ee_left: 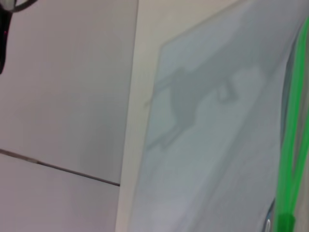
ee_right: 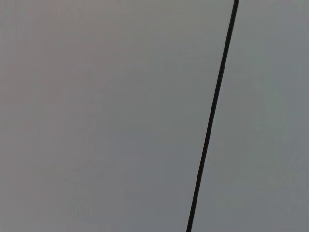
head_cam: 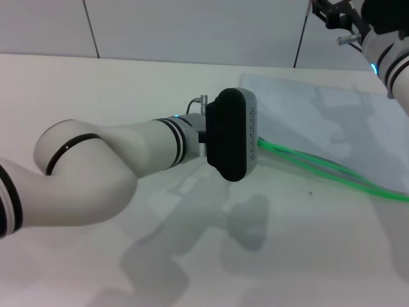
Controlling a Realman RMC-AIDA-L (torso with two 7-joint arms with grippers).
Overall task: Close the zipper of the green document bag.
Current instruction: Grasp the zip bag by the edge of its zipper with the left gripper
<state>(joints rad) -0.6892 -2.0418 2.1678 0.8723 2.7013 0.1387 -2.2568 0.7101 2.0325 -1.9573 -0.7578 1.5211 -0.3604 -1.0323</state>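
The left arm (head_cam: 96, 173) reaches across the white worktop (head_cam: 128, 89) from the left, and its wrist housing (head_cam: 233, 134) sits at the bag's (head_cam: 319, 121) near left corner, hiding whatever is in front of it. The left tool is behind that housing in the head view and out of the left wrist view too, its fingers are apart, but I cannot tell whether it touches the zipper (head_cam: 319, 169).

The bag lies flat on the worktop, a pale translucent sheet with the shadow of an arm across it. Its far right part runs out of the head view. The zipper follows the bag's near long edge, slanting from the housing away to the right and nearer to the robot. It shows as two green lines side by side with a gap between them. In the left wrist view the two strips (ee_left: 294, 145) merge into one green piece at the picture's edge; it is cut off there and hard to make out.

Above the bag's far right corner, the right tool (head_cam: 339, 19) hangs clear of it, half cut off; its fingers stand apart. The right wrist view shows only a grey wall with a dark seam (ee_right: 212, 116).
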